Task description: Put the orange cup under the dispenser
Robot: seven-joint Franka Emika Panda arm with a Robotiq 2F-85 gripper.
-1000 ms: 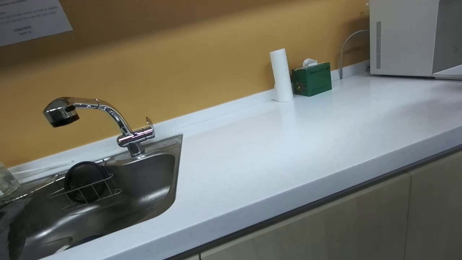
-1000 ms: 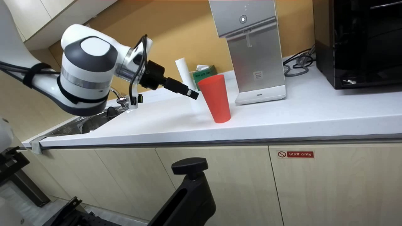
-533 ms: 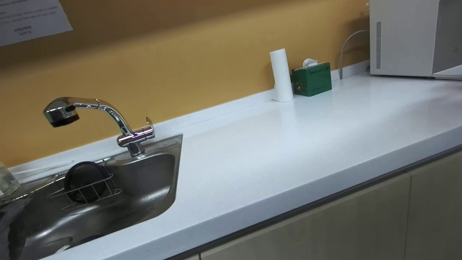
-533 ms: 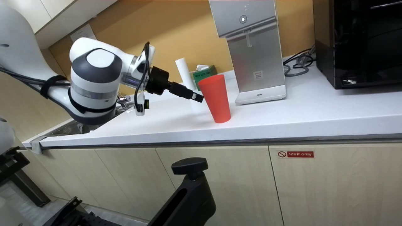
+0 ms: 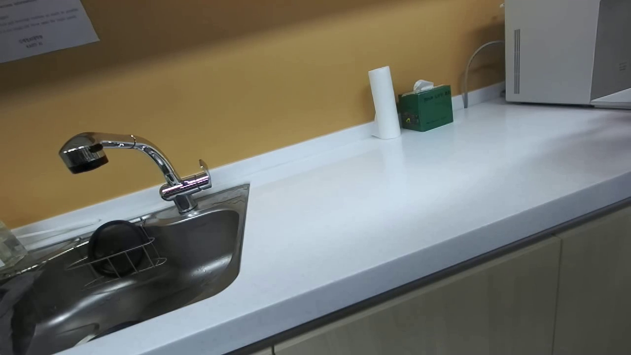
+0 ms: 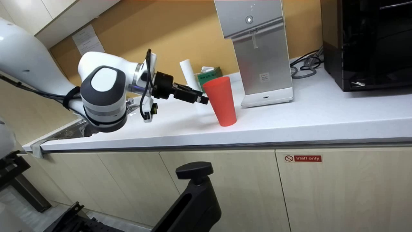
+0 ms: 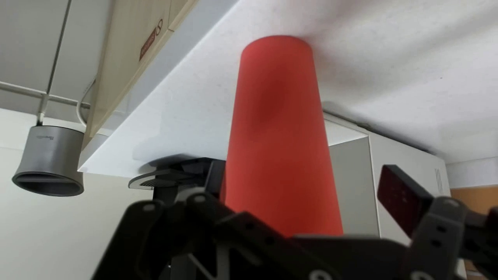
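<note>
So far, the task looks to be at its approach stage: the orange-red, tapering, plastic-looking cup [image 6: 221, 102] stands upright on the smooth white countertop [image 6: 338, 111], near the tall, silver, box-shaped metallic dispenser [image 6: 262, 62] but not on that machine's flat white base [image 6: 268, 97]. The black, two-fingered metal gripper [image 6: 202, 97] is right at the cup's side, its jaws spread and holding nothing; the wrist view shows the cup between its fingers [image 7: 404, 200], one plainly apart from it, though whether the other touches I cannot tell. What seems left is to close on the cup, carry it across, set it on the base below the slim clear spout [image 6: 254, 40], and let go. Counted up, there are one cup, one dispenser, one gripper with two fingers, one white cylindrical paper roll [image 5: 384, 102], one green cardboard tissue box [image 5: 426, 109], one curved chrome tap [image 5: 162, 165], one stainless steel sink [image 5: 199, 236], one glossy black boxy appliance [image 6: 376, 45] and one oblong red "Staff only" sticker [image 6: 303, 158].
</note>
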